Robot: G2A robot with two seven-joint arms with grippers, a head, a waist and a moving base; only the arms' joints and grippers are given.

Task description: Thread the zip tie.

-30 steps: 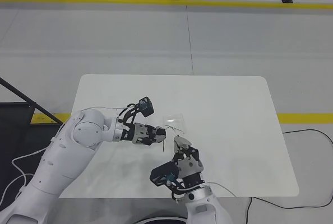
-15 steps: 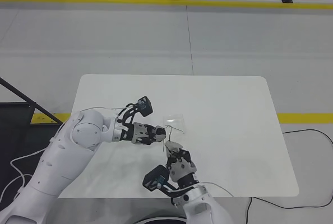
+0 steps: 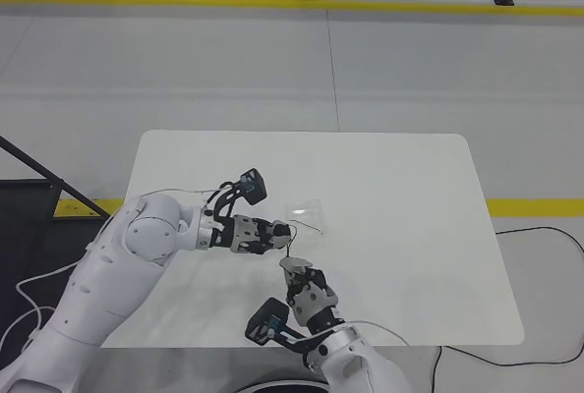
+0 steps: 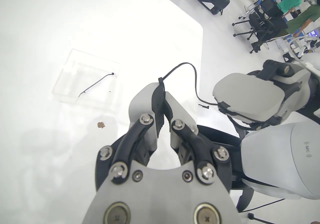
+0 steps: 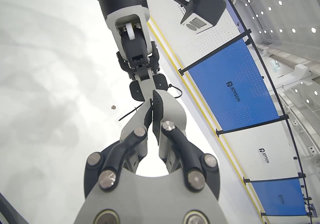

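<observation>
The left jaws were pinched shut on one end of the zip tie (image 4: 195,80), their black ribbed pads (image 4: 158,100) meeting with no gap. They hung just beside the clear tray (image 4: 72,72), on its robot-facing side. The right jaws were likewise closed on the tie's other end, a little farther from the tray on that same side, their tips nearly meeting the left pair. The tie sat in the air between the two, clear of the desk (image 3: 400,196), bowed into a loose arch. I could not tell which end carried the locking head, nor whether the tip had entered it.

Judged from this, the step in hand was feeding tail into head. Doing it well would call for a short free length beyond the pinch so the strap does not buckle, the tip held square to the slot, and small advances against a firm opposite grip. A twist would turn the toothed face the wrong way.

The tie was thin, black, springy plastic. The tray was shallow, transparent and square-cornered, with a spare tie (image 4: 96,83) lying curved inside. The desk was smooth matte white, with a small brown speck (image 4: 101,124) just outside the tray.
</observation>
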